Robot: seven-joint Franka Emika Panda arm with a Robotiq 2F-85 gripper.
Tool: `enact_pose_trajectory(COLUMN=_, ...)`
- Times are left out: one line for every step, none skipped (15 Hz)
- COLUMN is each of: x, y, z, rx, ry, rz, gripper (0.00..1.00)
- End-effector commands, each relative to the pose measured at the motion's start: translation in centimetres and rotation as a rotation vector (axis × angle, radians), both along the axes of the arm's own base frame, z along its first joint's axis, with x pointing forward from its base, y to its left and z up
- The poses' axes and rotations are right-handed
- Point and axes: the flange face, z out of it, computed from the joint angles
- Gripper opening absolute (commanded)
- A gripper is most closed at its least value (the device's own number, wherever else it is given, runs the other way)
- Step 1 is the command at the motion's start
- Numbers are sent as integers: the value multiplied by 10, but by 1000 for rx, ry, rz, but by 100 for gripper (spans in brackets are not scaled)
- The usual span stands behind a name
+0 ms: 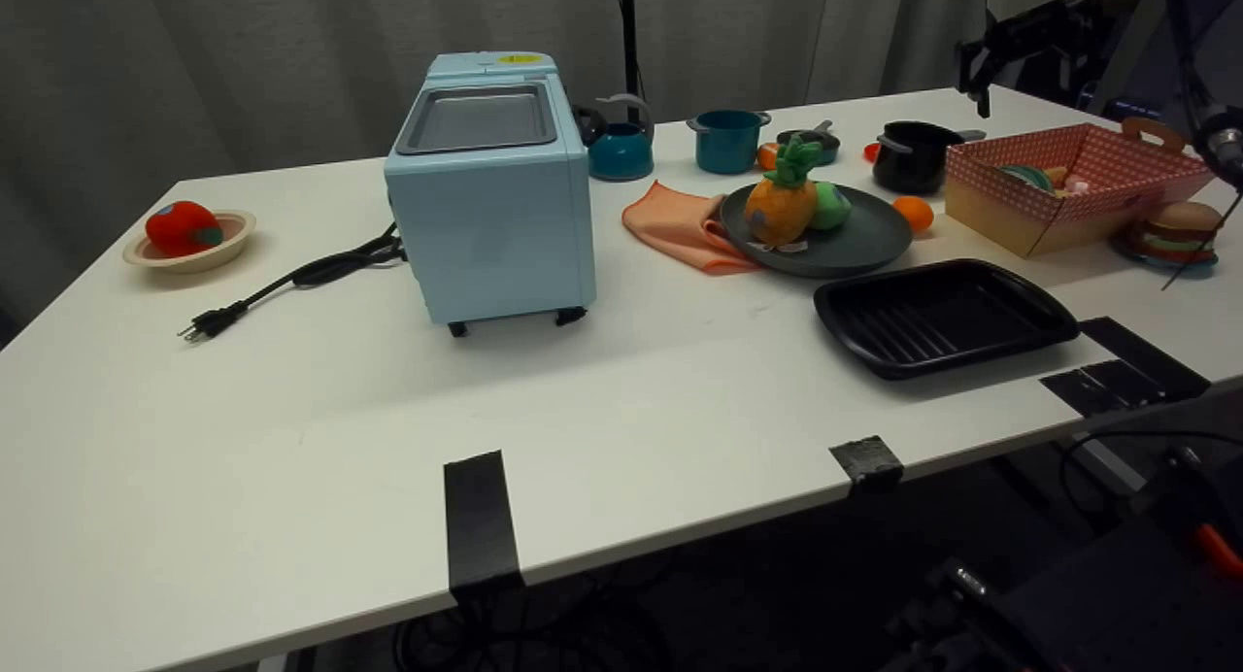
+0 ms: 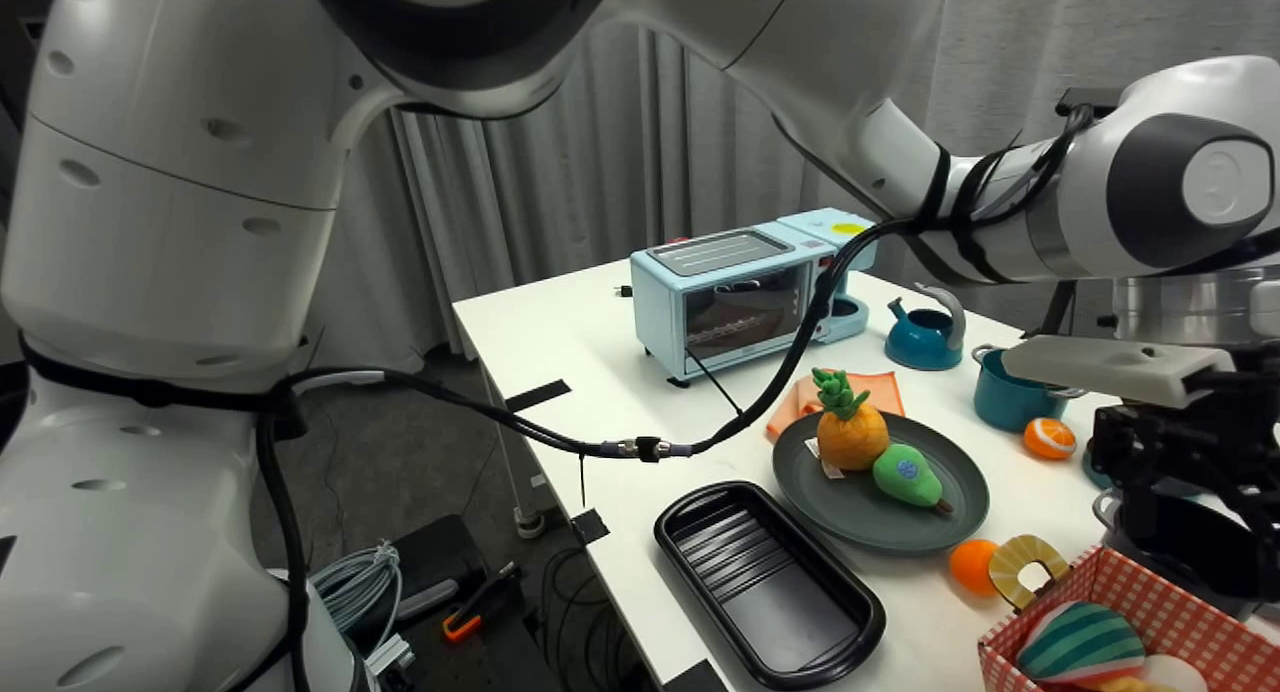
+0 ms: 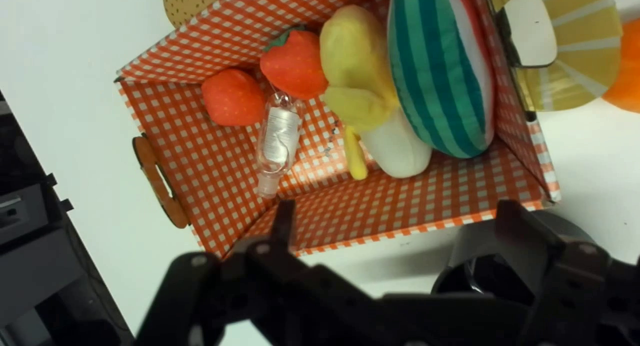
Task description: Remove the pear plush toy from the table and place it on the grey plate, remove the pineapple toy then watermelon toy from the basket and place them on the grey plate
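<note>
The gripper (image 3: 396, 212) is spread wide, holding nothing — in the wrist view its fingertips show across one long wall of the red-checked basket (image 3: 192, 131); inside lies the watermelon toy (image 3: 440, 71), striped rind up, along an end wall and beside a yellow toy (image 3: 357, 51); towards the opposite end are two red toys (image 3: 233, 97) and a clear bottle (image 3: 280, 136); in both exterior views the grey plate (image 2: 870, 527) bears the pineapple toy (image 2: 850, 439) — crown up — and, just beside it, the pear plush toy (image 2: 908, 475); a black pan (image 1: 942, 318) sits near the plate on the white table (image 1: 631, 410).
</note>
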Motion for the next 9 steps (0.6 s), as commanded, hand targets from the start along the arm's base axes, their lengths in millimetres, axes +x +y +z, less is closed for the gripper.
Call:
enact_pose_trajectory(x=-5, y=-12, z=-4, rx=-14, ry=40, rz=-14, gripper=100)
enact_pose_trajectory(x=-5, y=-10, z=-9, rx=-3, ry=35, rz=-16, gripper=100)
enact_pose_trajectory(x=-5, y=-7, z=-14, rx=11, ry=40, rz=-12, gripper=100)
enact_pose_trajectory(x=-4, y=-3, z=-20, rx=24, ry=42, rz=-10, gripper=100)
enact_pose_trajectory(x=-4, y=1, z=-25, rx=35, ry=49, rz=-6, gripper=100)
enact_pose_trajectory(x=-3, y=6, z=-30, rx=47, ry=49, rz=-1, gripper=100)
enact_pose_trajectory(x=-2, y=10, z=-36, rx=55, ry=50, rz=2, gripper=100)
enact_pose_trajectory(x=-1, y=14, z=-41, rx=56, ry=55, rz=3, gripper=100)
enact_pose_trajectory(x=0, y=17, z=-45, rx=61, ry=61, rz=9, gripper=100)
